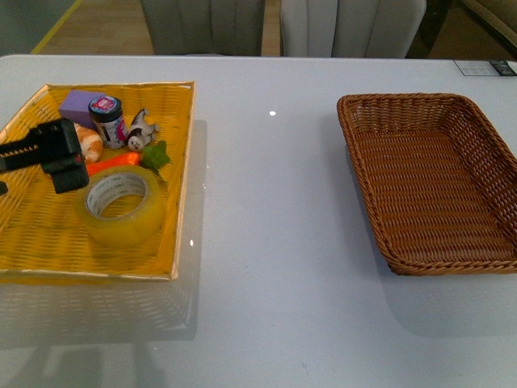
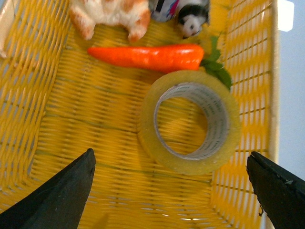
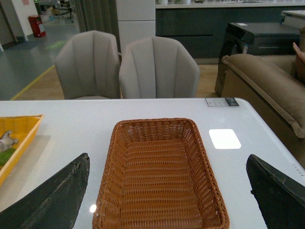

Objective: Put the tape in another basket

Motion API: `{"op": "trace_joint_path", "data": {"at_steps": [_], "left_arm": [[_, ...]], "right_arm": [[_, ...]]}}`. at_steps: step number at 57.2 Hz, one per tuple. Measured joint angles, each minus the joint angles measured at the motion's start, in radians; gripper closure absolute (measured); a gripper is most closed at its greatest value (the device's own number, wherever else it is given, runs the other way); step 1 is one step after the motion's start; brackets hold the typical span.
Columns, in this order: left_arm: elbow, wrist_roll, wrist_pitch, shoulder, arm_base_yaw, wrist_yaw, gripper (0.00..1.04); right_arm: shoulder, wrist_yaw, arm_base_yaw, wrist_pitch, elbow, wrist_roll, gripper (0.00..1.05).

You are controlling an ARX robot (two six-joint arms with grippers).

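Note:
The tape (image 1: pixel 121 206) is a yellowish translucent roll with a white printed core, lying flat in the yellow tray (image 1: pixel 32 242) at the left. In the left wrist view the tape (image 2: pixel 190 121) sits just beyond my open left gripper (image 2: pixel 171 191), nearer one finger, and nothing is between the fingers. From the front, the left gripper (image 1: pixel 71 162) hovers over the tray beside the roll. The brown wicker basket (image 1: pixel 436 194) stands at the right with nothing in it. My right gripper (image 3: pixel 167 195) is open short of the near end of the basket (image 3: pixel 159 176).
Also in the tray are an orange carrot (image 2: pixel 147 56), a bread toy (image 2: pixel 109 14), a purple block (image 1: pixel 79 105), a small jar (image 1: pixel 107 120) and a toy animal (image 1: pixel 139 129). Two chairs (image 3: pixel 157 67) stand behind the table; a card (image 1: pixel 485 68) lies at its far right corner.

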Motion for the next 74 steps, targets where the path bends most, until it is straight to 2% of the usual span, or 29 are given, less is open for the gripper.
{"op": "trace_joint_path", "data": {"at_steps": [20, 48, 74], "left_arm": [[0.118, -0.009, 0.006, 0.237, -0.018, -0.053, 0.09], [0.256, -0.019, -0.043, 0.391, -0.026, -0.08, 0.09], [0.277, -0.072, -0.081, 0.392, -0.024, -0.082, 0.78]], "right_arm": [[0.0, 0.0, 0.0, 0.0, 0.0, 0.0, 0.09], [0.0, 0.0, 0.0, 0.0, 0.0, 0.0, 0.09], [0.0, 0.0, 0.0, 0.0, 0.0, 0.0, 0.09]]}}
